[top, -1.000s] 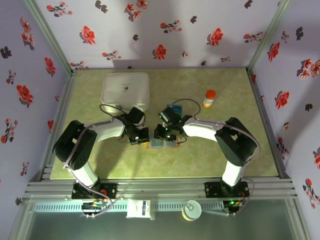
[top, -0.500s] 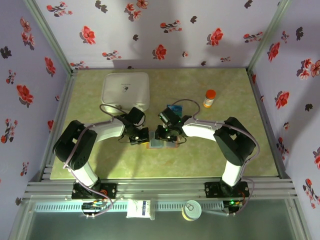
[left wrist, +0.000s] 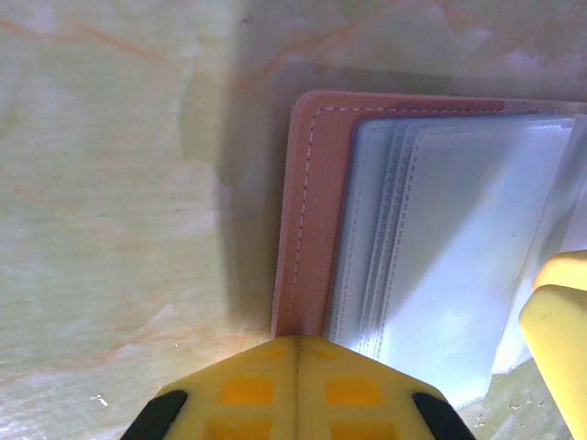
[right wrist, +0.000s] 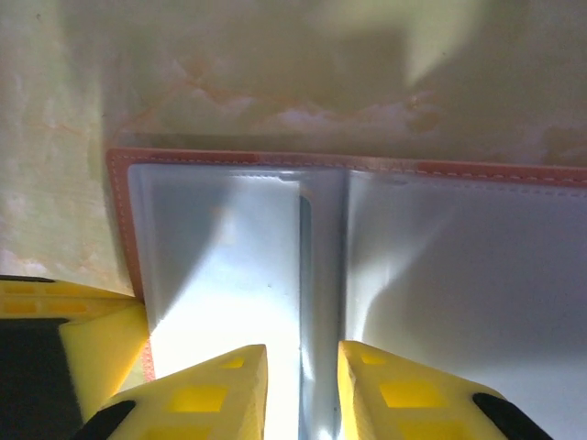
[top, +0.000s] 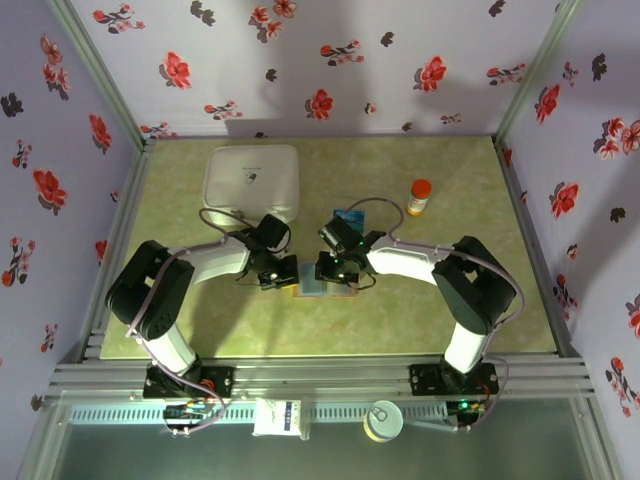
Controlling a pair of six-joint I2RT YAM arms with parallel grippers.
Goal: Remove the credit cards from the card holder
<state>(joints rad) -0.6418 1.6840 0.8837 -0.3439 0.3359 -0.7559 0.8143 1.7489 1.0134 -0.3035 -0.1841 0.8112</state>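
The card holder (top: pixel 312 288) lies open on the table, its reddish-brown rim (left wrist: pixel 316 183) around grey-blue pockets (right wrist: pixel 220 266). My left gripper (left wrist: pixel 298 344) is shut, its tips pressing down on the holder's left edge. My right gripper (right wrist: pixel 303 353) is open by a narrow gap, with its fingertips (right wrist: pixel 225 376) on either side of the holder's middle fold (right wrist: pixel 321 275). I cannot tell whether they pinch it. A dark slit runs along that fold. One blue credit card (top: pixel 349 215) lies on the table behind the right gripper (top: pixel 335 272). No card can be made out inside the pockets.
A white square box (top: pixel 251 180) stands at the back left, close behind the left arm. A small orange-capped bottle (top: pixel 418 197) stands at the back right. The other gripper's yellow finger shows in each wrist view (left wrist: pixel 559 321) (right wrist: pixel 83 330).
The right gripper has shifted slightly over the holder and its jaws have narrowed a little. The left gripper has stayed shut in place.
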